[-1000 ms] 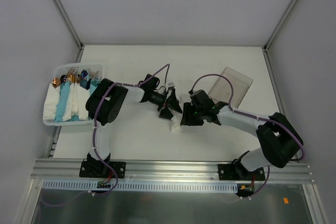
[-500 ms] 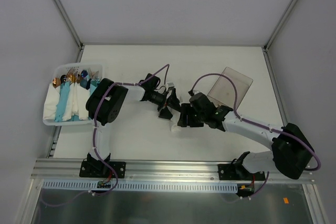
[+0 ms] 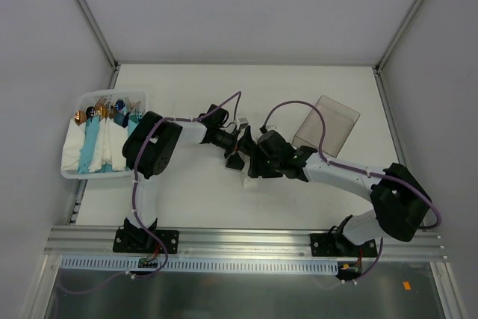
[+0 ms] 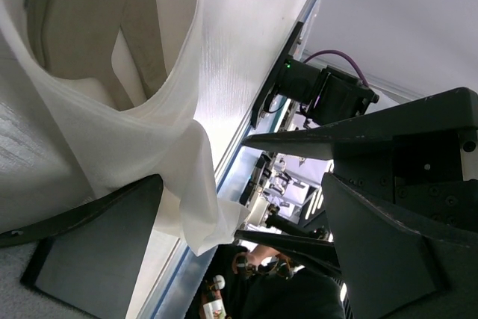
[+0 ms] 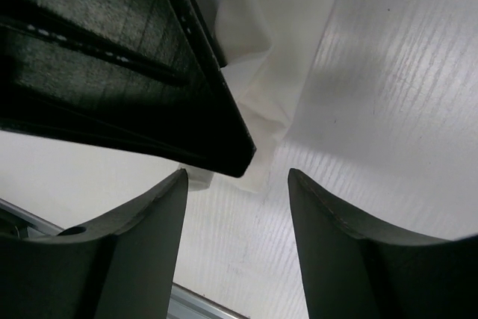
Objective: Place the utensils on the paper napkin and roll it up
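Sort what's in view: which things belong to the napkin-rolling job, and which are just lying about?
Job in hand: paper napkin, partly rolled; left gripper and right gripper, both open at it.
Lying about: clear tray; white bin holding rolled bundles.

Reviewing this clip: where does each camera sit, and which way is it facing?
Top external: above and behind the bases, looking down on the table; both arms show, left gripper and right gripper close together mid-table.
Left wrist: on the left arm, looking along its fingers at the napkin.
Right wrist: on the right arm, looking down between its fingers at the table.
Shared: both wrist views show the napkin.
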### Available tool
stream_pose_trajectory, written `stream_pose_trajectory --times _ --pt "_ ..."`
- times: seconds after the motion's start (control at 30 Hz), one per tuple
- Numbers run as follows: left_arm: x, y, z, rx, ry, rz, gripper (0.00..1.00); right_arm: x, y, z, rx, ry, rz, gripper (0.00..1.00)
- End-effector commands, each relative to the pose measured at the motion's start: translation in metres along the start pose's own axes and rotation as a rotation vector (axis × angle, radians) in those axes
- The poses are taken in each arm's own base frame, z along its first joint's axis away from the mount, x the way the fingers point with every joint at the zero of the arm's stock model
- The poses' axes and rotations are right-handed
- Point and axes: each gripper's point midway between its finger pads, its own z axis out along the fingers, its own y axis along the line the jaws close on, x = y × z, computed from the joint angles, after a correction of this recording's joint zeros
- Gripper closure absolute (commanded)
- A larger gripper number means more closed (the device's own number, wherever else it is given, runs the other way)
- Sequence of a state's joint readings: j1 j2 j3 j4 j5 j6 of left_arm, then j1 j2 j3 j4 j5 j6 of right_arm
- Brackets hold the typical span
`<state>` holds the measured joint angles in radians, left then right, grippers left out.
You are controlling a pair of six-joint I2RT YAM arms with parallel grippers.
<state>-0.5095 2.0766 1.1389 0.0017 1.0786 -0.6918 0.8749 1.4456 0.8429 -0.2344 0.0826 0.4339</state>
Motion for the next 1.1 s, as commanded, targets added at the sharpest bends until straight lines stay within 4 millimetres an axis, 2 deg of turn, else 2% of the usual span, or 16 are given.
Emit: stream_pose_trajectory --times 0.0,0.17,0.27,0.3,0.4,0.53,0.67,0.73,0.77,0.83,0.93,1.07 --pt "-0.008 0.079 0.012 -0.267 -0.088 -0.026 0.05 -0.018 0.013 0.005 -0.013 -0.051 0.012 0.42" --pt "-0.008 0.078 0.011 -0.267 -0.09 -0.015 0.05 -0.008 0.009 0.02 -0.025 -0.008 0.027 0.55" --pt "-0.008 0.077 0.011 -0.264 -0.089 -0.013 0.05 -0.002 0.001 0.026 -0.016 0.006 0.035 0.7" --pt "-0.008 0.076 0.011 -0.261 -0.09 -0.011 0.05 -0.001 -0.001 0.026 -0.015 0.004 0.038 0.77" --pt "-0.009 0.073 0.01 -0.258 -0.092 0.001 0.05 0.002 -0.008 0.023 -0.016 -0.007 0.047 0.89" --pt "-0.01 0.061 0.007 -0.235 -0.095 0.044 0.05 0.004 -0.017 0.02 -0.027 -0.029 0.075 0.98" --pt "-0.014 0.031 -0.005 -0.199 -0.129 0.129 0.08 0.013 -0.027 0.025 -0.024 -0.015 0.09 1.0" --pt "-0.016 0.01 -0.012 -0.169 -0.15 0.175 0.09 0.016 -0.029 0.027 -0.028 -0.011 0.095 1.0" --pt "-0.017 0.003 -0.014 -0.16 -0.157 0.187 0.1 0.023 -0.034 0.028 -0.017 0.005 0.097 1.0" --pt "-0.018 -0.013 -0.02 -0.138 -0.172 0.219 0.12 0.02 -0.031 0.03 -0.039 -0.014 0.109 1.0" --pt "-0.02 -0.025 -0.022 -0.118 -0.178 0.233 0.15 0.025 -0.034 0.033 -0.046 -0.017 0.12 1.0" --pt "-0.028 -0.03 -0.018 -0.097 -0.182 0.228 0.22 0.031 -0.036 0.035 -0.073 0.004 0.142 1.0"
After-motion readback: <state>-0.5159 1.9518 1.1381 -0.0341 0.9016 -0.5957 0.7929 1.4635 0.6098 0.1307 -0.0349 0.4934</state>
